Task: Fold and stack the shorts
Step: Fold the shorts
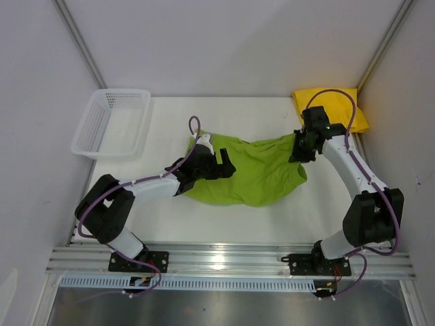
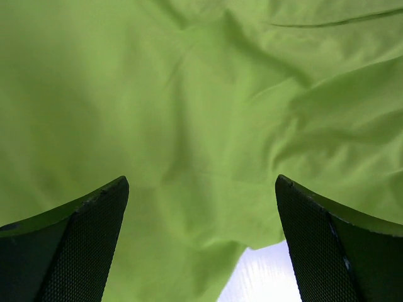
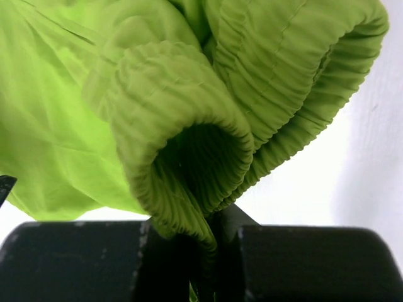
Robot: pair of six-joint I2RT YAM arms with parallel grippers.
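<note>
White tabletop (image 1: 204,224) fills the middle of the top view, and at its centre lie the lime green shorts (image 1: 258,176), crumpled and unfolded, their long axis running across the frame and rising slightly toward the right. At upper left the white mesh basket (image 1: 112,122) sits well apart from them. In the upper right corner the yellow shorts (image 1: 329,102) lie as a flat folded pad, partly behind the right arm's cable. The right gripper (image 1: 301,148) is at the right end of the green shorts; its wrist view shows the fingers (image 3: 302,264) clenched on the ribbed waistband (image 3: 189,157), which bunches into a roll above them. The left gripper (image 1: 219,163) is at the opposite, left end; its fingers (image 2: 75,245) stand wide apart with green cloth spread beneath, though whether they touch it cannot be told. So the garment lies lengthwise between the two grippers, and the left one probably needs only to drop and close before both can draw it out flat. The yellow pad is nearer the right arm.
</note>
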